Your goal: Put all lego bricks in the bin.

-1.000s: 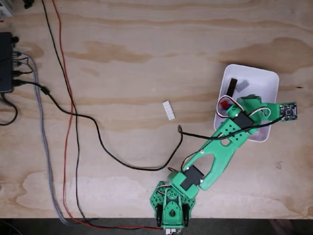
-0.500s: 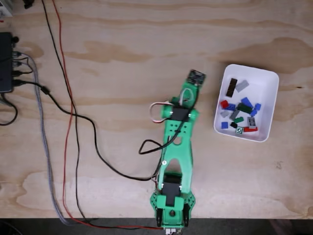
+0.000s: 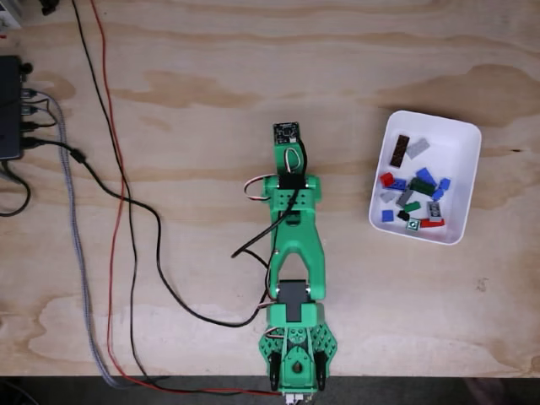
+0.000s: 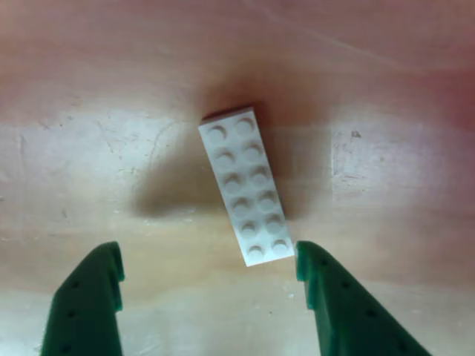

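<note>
Since the earlier frames the green arm [image 3: 291, 245] had swung away from the bin [image 3: 467, 181], over to the middle of the desk [image 3: 211, 93], and now pointed straight up the fixed view, its circuit board [image 3: 285, 132] at the far end. In the other view the end effector [image 4: 208, 271] was spread wide open, green fingers [image 4: 89, 297] at the bottom corners, gripping nothing. A white lego brick [image 4: 246, 185], two by six studs, lay flat on the desk just ahead of the end effector, slightly tilted, its near end close to the right-hand finger; whether they touched could not be told. The bin sat well off to the end effector's right in the fixed view, holding the other lego bricks [image 3: 413, 190] in a mixed heap: blue, red, green, grey, brown, black. Black and red cables [image 3: 126, 219] ran across the desk to the left of the arm.
</note>
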`<action>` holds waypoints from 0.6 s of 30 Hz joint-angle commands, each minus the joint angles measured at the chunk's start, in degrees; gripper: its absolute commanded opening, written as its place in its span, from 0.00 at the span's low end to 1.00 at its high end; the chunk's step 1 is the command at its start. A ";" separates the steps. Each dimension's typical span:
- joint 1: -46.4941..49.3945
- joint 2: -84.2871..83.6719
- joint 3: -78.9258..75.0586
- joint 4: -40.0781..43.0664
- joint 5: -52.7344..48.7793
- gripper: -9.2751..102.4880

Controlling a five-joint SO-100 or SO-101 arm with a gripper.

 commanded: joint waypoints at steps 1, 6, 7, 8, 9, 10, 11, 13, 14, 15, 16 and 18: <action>0.62 -2.64 -4.39 -2.29 -1.14 0.30; 0.26 -4.04 -4.83 -3.43 -1.85 0.22; 0.18 -4.04 -4.75 -3.69 -1.93 0.21; 0.09 -4.04 -4.48 -4.04 -1.93 0.20; -0.18 -4.04 -4.22 -4.75 -1.93 0.18; -0.44 -4.13 -3.25 -6.50 -1.76 0.14; -0.79 -4.13 -1.93 -9.14 -1.32 0.09; -1.41 -3.78 0.35 -12.83 0.62 0.08; -2.02 -2.81 1.23 -14.50 2.81 0.08; -2.37 -0.79 2.11 -14.77 4.39 0.08; -2.64 2.64 2.99 -14.59 6.33 0.08; -2.81 12.30 3.34 -13.45 11.60 0.08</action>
